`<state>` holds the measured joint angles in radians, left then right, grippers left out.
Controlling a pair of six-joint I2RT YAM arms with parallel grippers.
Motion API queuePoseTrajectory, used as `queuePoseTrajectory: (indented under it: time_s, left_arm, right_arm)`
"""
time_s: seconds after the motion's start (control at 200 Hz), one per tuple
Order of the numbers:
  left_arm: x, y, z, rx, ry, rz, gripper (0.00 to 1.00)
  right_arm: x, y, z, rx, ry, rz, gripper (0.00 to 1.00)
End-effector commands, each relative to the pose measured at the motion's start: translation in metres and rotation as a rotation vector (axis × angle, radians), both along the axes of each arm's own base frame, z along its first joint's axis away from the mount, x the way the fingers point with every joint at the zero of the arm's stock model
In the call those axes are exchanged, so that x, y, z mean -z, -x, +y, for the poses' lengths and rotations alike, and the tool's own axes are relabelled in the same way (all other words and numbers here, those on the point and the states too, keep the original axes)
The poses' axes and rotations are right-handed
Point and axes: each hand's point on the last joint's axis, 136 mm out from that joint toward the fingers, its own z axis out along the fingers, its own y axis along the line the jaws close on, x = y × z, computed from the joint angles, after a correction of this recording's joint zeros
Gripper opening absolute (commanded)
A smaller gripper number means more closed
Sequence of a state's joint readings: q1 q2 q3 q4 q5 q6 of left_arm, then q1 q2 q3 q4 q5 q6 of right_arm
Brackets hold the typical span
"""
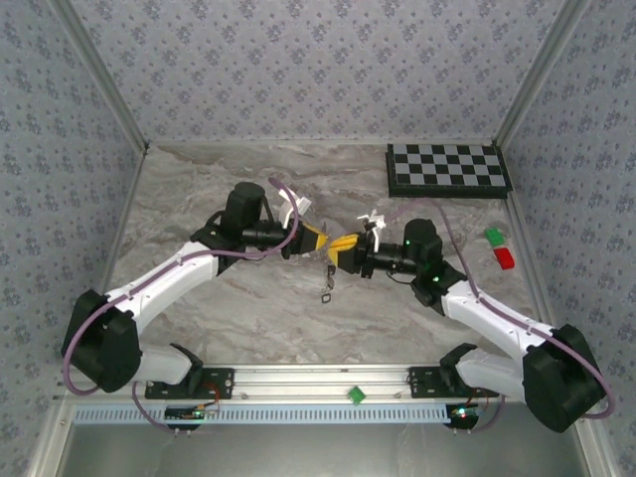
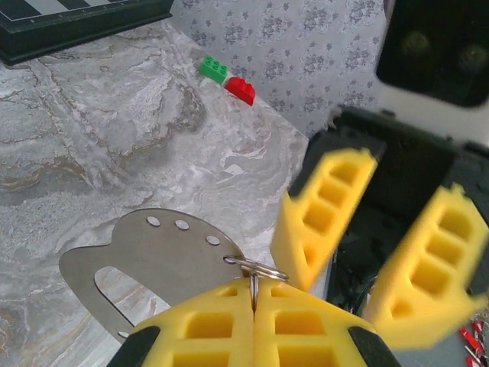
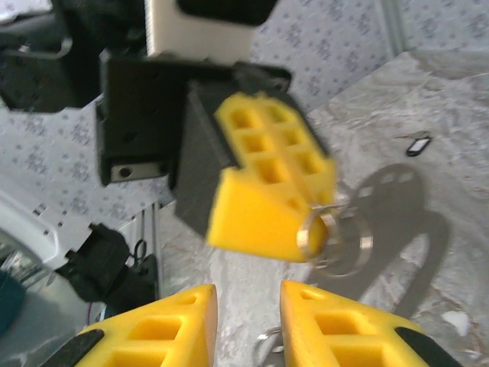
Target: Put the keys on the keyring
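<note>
left gripper (image 2: 254,297) is clamping the keyring (image 2: 260,268) (metal tag (image 2: 164,256) dangling) while right gripper (image 3: 248,297) is hovering close, jaws partly apart.

At mid-table your left gripper (image 2: 254,290) and right gripper (image 3: 246,290) meet tip to tip, the left one on the left. The keyring (image 2: 256,269) sits between the left gripper's fingertips, with a flat plate (image 2: 164,252) against it. A key (image 3: 418,144) lies on the table (image 1: 248,308) near the grippers. Your board (image 1: 447,169) sits in the back right corner, with two bricks (image 1: 494,237) before it by the right wall.
</note>
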<state>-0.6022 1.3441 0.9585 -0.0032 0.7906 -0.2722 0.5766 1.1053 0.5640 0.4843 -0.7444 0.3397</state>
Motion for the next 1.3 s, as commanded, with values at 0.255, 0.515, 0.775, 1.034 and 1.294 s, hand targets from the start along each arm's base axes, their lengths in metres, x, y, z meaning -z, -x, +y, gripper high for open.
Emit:
queuePoseTrajectory:
  time_s: [0.255, 0.515, 0.775, 1.034, 1.294]
  left_arm:
    - [-0.025, 0.001, -0.005, 0.031, 0.053, -0.045, 0.00]
    - [-0.023, 0.004, -0.004, 0.040, 0.049, -0.043, 0.00]
    - [-0.023, 0.008, -0.007, 0.064, 0.057, -0.040, 0.00]
    - [-0.023, 0.012, -0.009, 0.083, 0.062, -0.034, 0.00]
    - [-0.024, 0.011, -0.011, 0.087, 0.070, -0.036, 0.00]
  right_arm:
    - [-0.009, -0.017, 0.006, 0.050, 0.028, -0.049, 0.21]
    - [-0.016, -0.028, 0.000, 0.089, 0.000, -0.049, 0.20]
    - [-0.018, -0.036, -0.003, 0.103, -0.026, -0.021, 0.20]
    - [-0.025, -0.031, -0.001, 0.037, -0.078, -0.009, 0.22]
    - [-0.023, -0.025, 0.005, -0.033, -0.093, 0.013, 0.17]
